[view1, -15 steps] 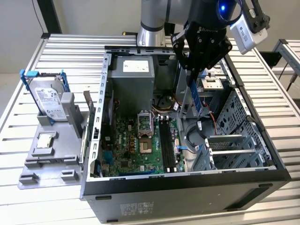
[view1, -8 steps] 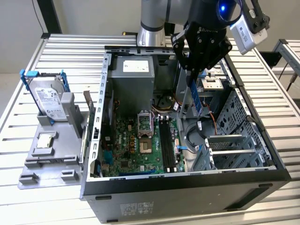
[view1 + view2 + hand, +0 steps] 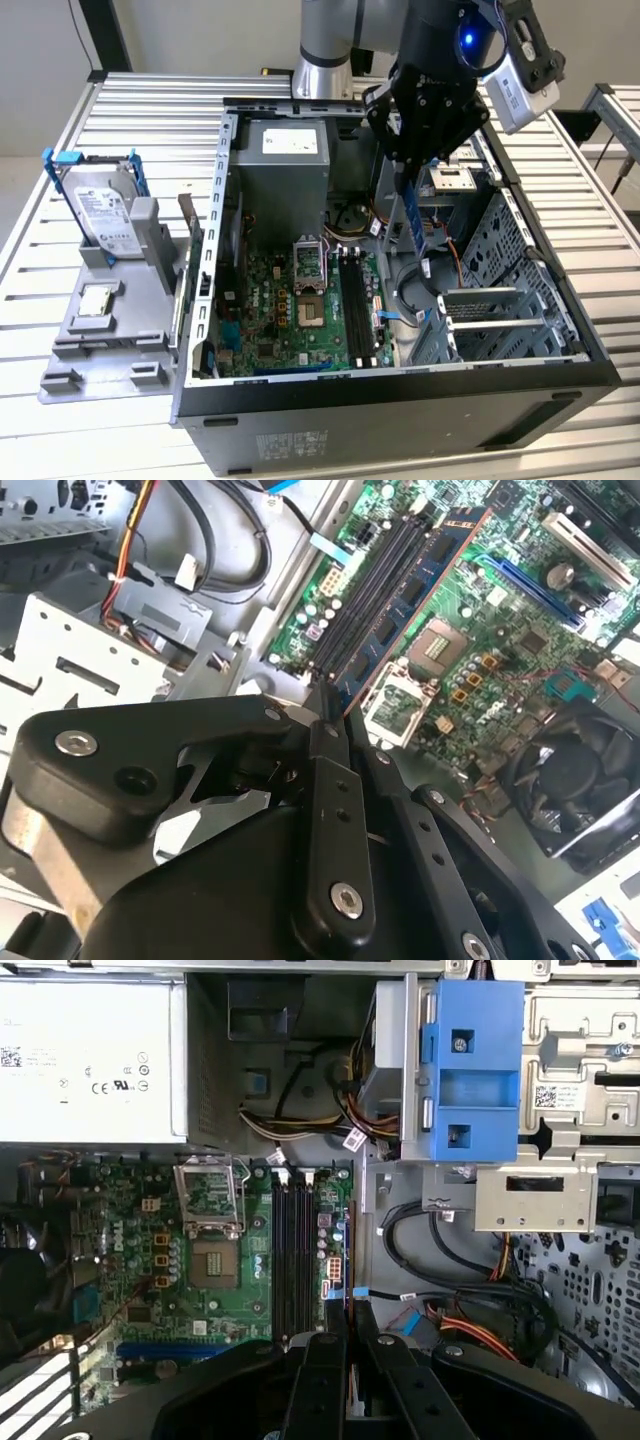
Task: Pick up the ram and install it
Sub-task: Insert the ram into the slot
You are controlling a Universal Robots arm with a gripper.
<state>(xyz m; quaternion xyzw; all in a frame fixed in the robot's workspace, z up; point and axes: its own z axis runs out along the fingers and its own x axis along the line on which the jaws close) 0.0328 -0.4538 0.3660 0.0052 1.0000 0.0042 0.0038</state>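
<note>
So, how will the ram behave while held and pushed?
Probably stiff: the ram juts straight from the fingers without sagging. Likely light, being thin and flat. Possibly fragile: bare chips dot its face.

The exterior view looks steeply down on the open computer case [image 3: 400,415]; both wrist views hang close over its motherboard [image 3: 110,1245].

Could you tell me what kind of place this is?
Probably a robotics test bench: an open computer case sits on a slatted metal table, a hard drive stands in a grey fixture, and the gripper holds the ram above the motherboard.
</note>
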